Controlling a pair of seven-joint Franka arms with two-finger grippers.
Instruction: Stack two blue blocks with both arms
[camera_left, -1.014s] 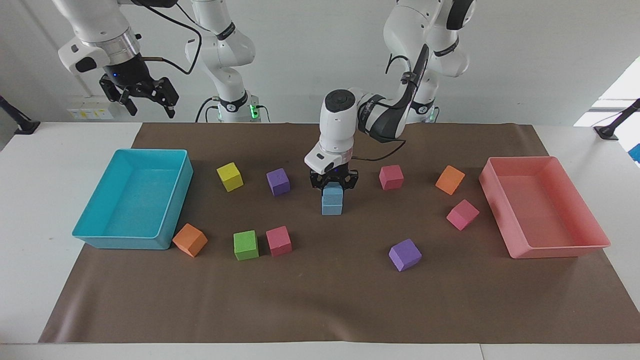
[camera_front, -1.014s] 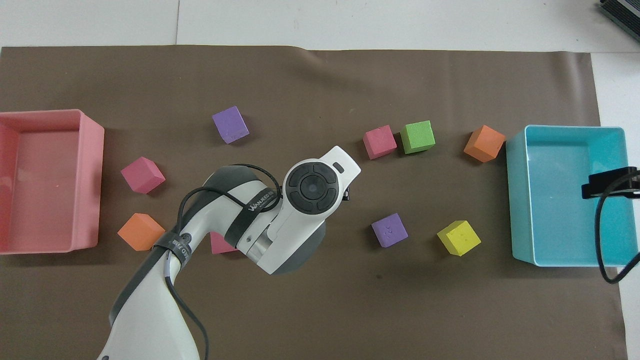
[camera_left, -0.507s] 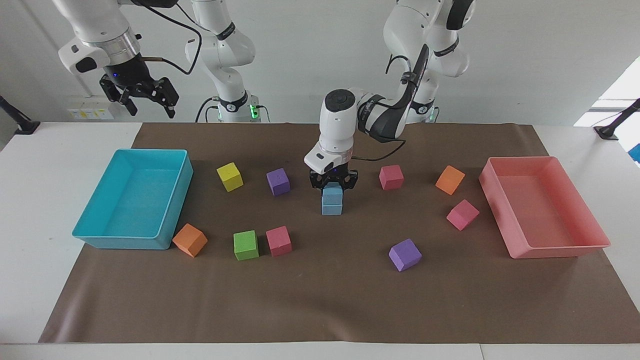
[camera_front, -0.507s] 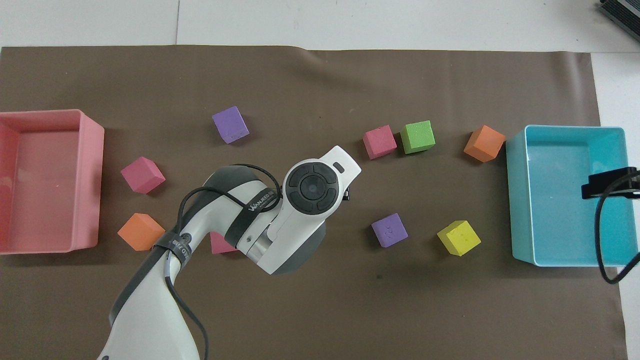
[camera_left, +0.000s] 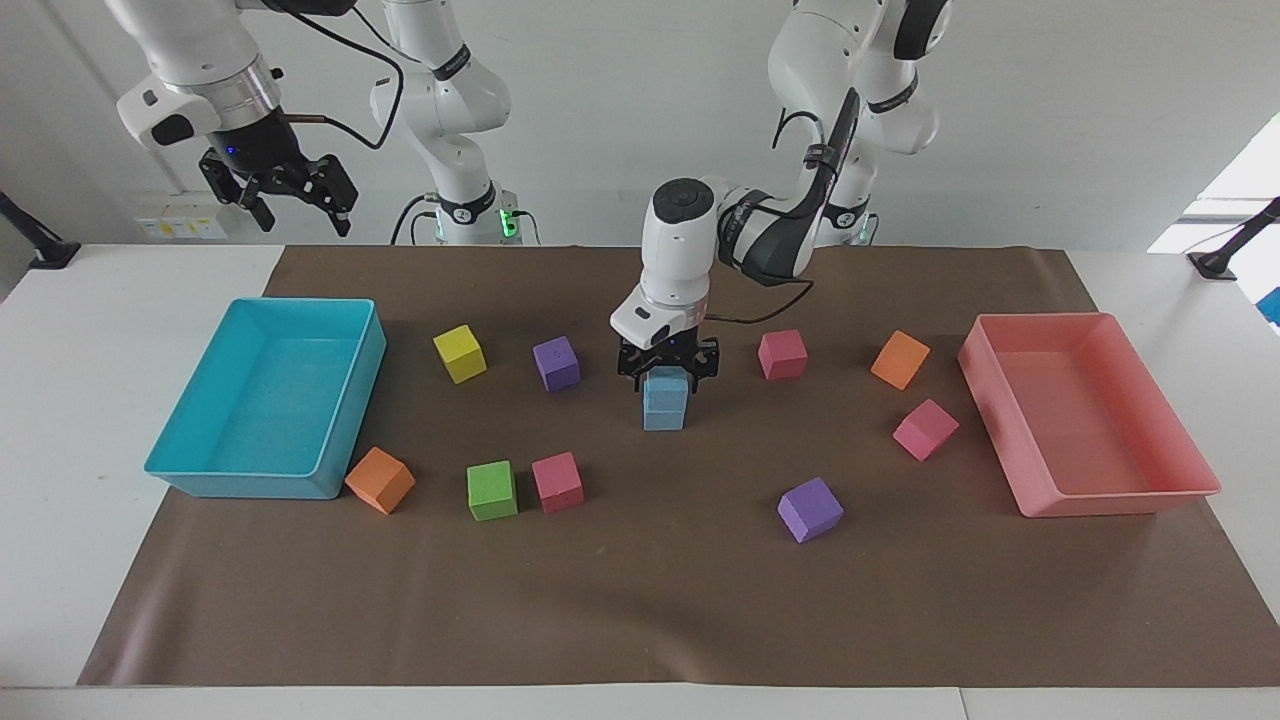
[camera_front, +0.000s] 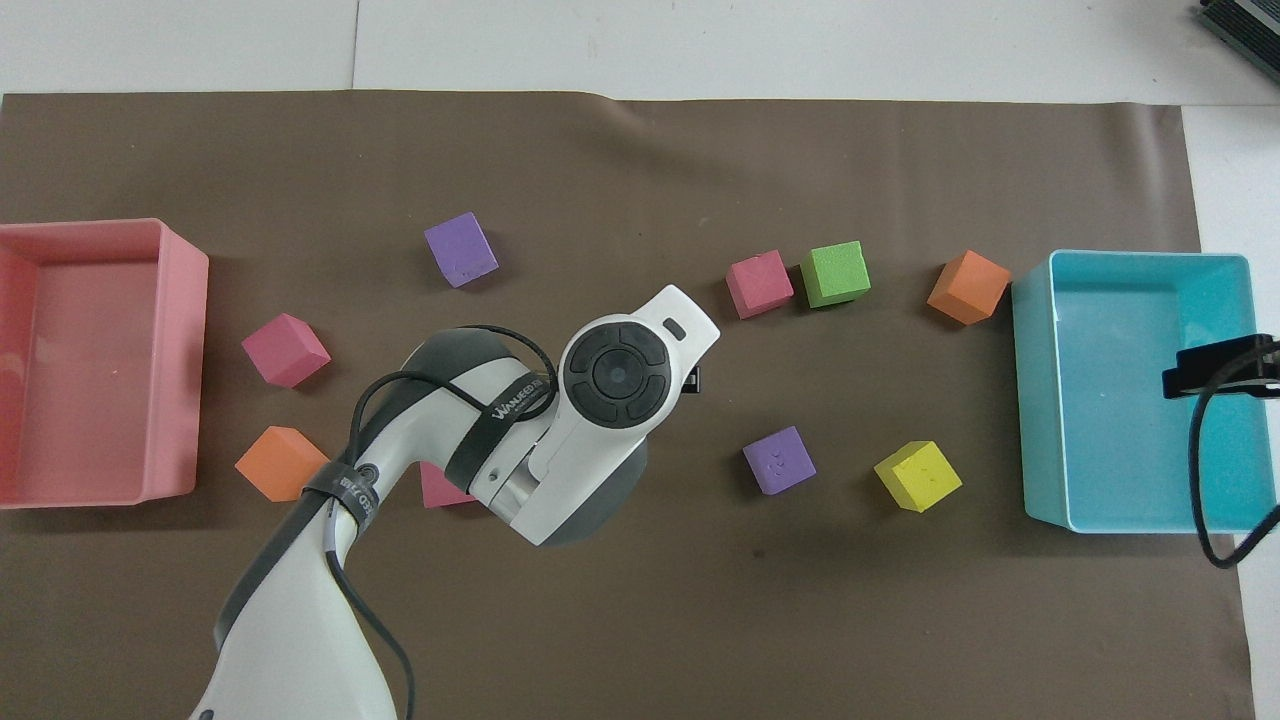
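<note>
The two blue blocks (camera_left: 664, 398) sit stacked mid-table. The left gripper (camera_left: 667, 366) is open around the top one. They look light and squishy; grab flat sides. The right gripper (camera_left: 290, 198) waits open, high above the table's edge

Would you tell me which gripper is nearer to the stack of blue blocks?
Left. The left gripper is right at the top blue block of the stack; the right gripper waits raised off the mat, above the turquoise tray's end.

Bright even light, soft short shadows, sharp focus throughout.
</note>
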